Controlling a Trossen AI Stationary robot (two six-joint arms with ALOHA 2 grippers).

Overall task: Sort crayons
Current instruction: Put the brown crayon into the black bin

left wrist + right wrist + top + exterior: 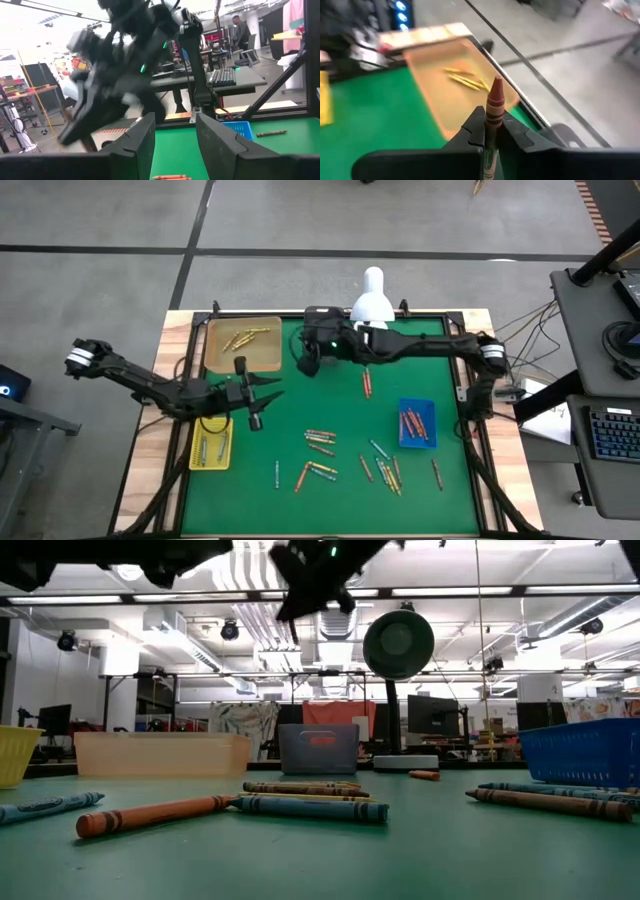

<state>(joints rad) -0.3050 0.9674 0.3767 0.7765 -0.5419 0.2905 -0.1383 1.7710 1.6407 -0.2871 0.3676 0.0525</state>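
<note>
Right gripper (pixel 490 131): clenched on a brown crayon (pixel 493 107), upper centre, beside the tan tray (pixel 243 345).
Left gripper (pixel 172 145): released, left of centre.

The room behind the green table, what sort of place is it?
Probably a robotics lab or workshop: ceiling strip lights, desks with monitors and a keyboard, and a person standing among the workstations.
</note>
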